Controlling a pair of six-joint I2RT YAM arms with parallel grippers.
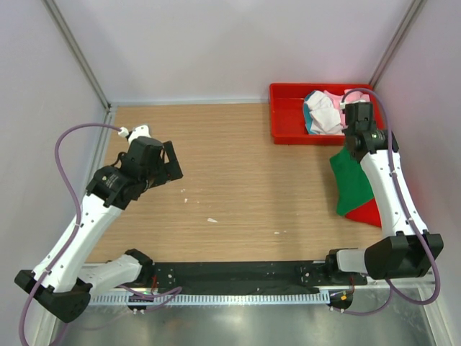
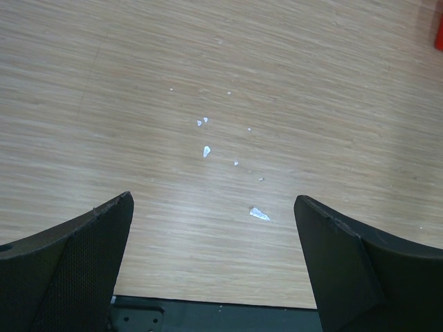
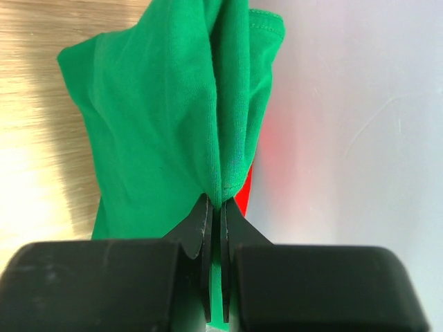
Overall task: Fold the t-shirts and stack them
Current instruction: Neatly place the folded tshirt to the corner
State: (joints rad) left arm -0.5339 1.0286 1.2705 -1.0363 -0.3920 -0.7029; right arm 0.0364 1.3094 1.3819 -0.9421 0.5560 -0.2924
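Observation:
A bright green t-shirt (image 1: 351, 184) hangs bunched by the right wall, and my right gripper (image 3: 214, 205) is shut on a fold of it (image 3: 173, 124). A red t-shirt (image 1: 366, 213) shows beneath its lower edge, and as a thin red sliver (image 3: 243, 191) beside the fingers. More t-shirts, white (image 1: 325, 117), teal (image 1: 308, 115) and pale pink (image 1: 336, 96), lie crumpled in the red tray (image 1: 288, 119). My left gripper (image 1: 173, 163) hovers over the left of the table, open and with nothing in it (image 2: 214, 200).
The pale right wall (image 3: 360, 138) stands close beside the held cloth. Small white scraps (image 2: 259, 214) lie scattered on the wooden table (image 1: 238, 180). A black rail (image 1: 238, 274) runs along the near edge between the arm bases.

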